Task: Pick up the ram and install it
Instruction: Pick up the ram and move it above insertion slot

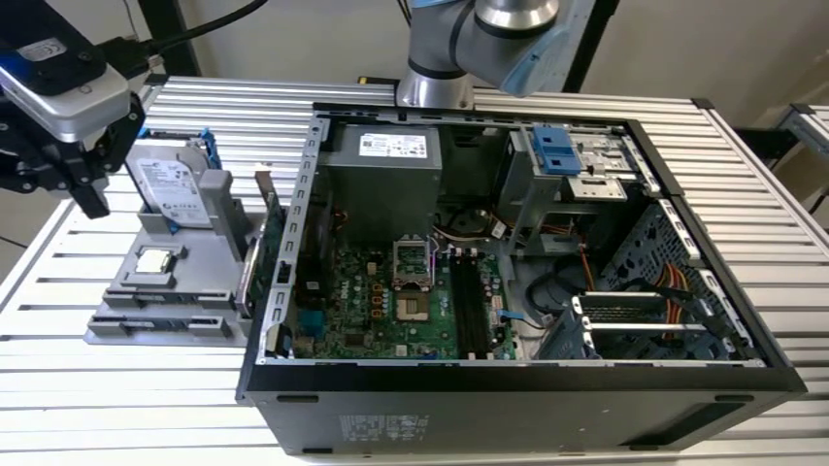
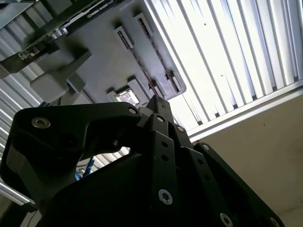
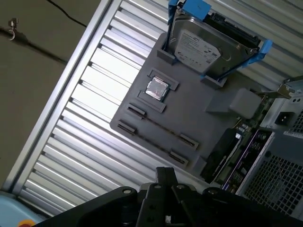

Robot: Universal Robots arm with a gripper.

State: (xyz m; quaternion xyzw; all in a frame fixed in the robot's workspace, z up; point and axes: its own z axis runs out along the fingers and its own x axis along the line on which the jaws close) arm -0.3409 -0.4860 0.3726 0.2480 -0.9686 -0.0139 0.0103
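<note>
one gripper [image 1: 93, 202] hangs near the grey tray [image 1: 194, 282] at the exterior view's left, beside the open computer case [image 1: 518, 388]. in the first wrist view the ram [image 3: 161, 127] shows as a thin dark strip between the tray's clips, near the processor [image 3: 156, 88]. in the second wrist view the fingertips [image 2: 154, 102] meet, gripping nothing.

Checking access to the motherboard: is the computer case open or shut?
Open. In the exterior view the case lies on its side with no panel on top, and the motherboard shows plainly inside.
</note>
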